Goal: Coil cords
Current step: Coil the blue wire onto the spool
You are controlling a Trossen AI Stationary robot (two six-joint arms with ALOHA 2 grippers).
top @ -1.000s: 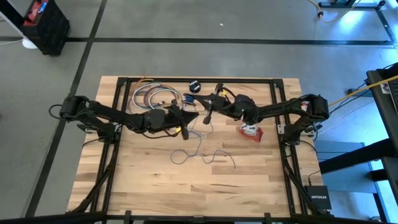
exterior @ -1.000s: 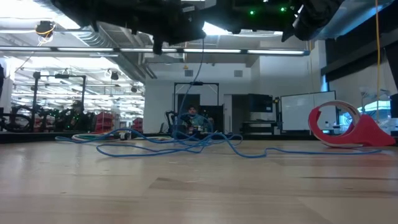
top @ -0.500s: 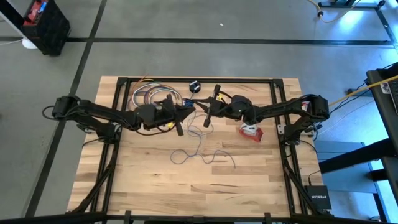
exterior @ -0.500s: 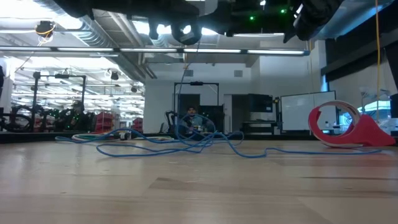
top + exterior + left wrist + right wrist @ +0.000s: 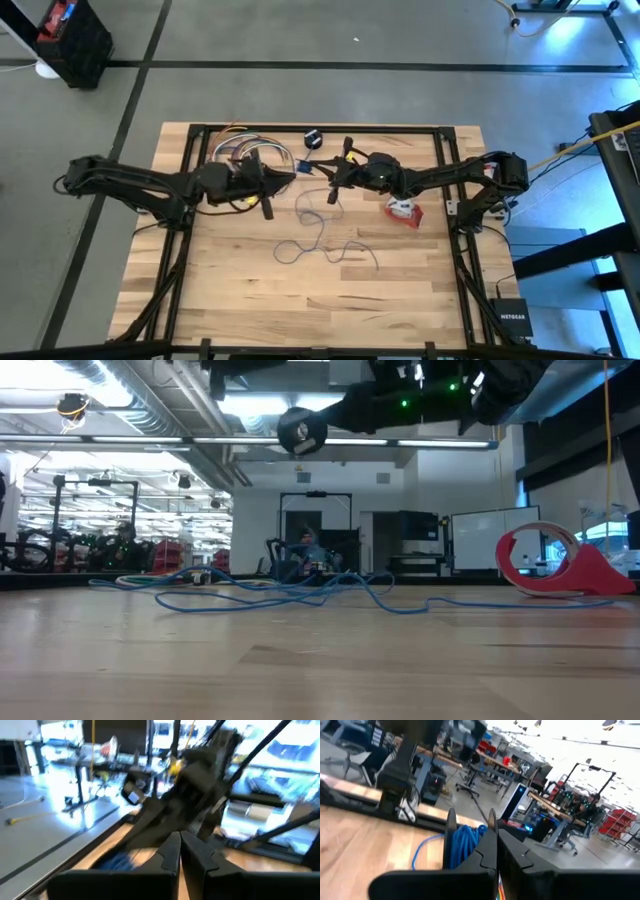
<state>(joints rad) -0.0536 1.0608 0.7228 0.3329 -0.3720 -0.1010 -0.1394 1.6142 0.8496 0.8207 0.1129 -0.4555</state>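
A thin blue cord (image 5: 325, 245) lies in loose bends on the middle of the wooden table, where the low view shows its tangle (image 5: 300, 585). A bunch of its blue loops (image 5: 465, 847) sits right at my right gripper (image 5: 497, 837), which is shut, points level toward the table's left and hovers above the table's far middle (image 5: 322, 178). My left gripper (image 5: 293, 176) faces it a short way off and is shut (image 5: 180, 842); I see no cord between its fingers. A small black round puck (image 5: 313, 138) rests near the far edge. My right gripper is shut level, from the table's right, with the bunch of blue loops (image 5: 470, 840) against the side of its fingers. The fingers hide the place of contact, so which strand they have cannot be told. One strand (image 5: 422, 852) runs slack from the bunch down toward the table.
A heap of coiled coloured cords (image 5: 240, 155) lies at the far left, under the left arm. A red tape dispenser (image 5: 404, 212) (image 5: 555, 560) stands at the right, below the right arm. A black frame rail (image 5: 320, 127) runs along the far edge. Bare wood lies toward the near edge.
My left gripper has drawn back toward the table's left edge and risen, away from my right gripper, staying shut. My right gripper has rolled a little on the spot. The loose cord on the table lies much as before.
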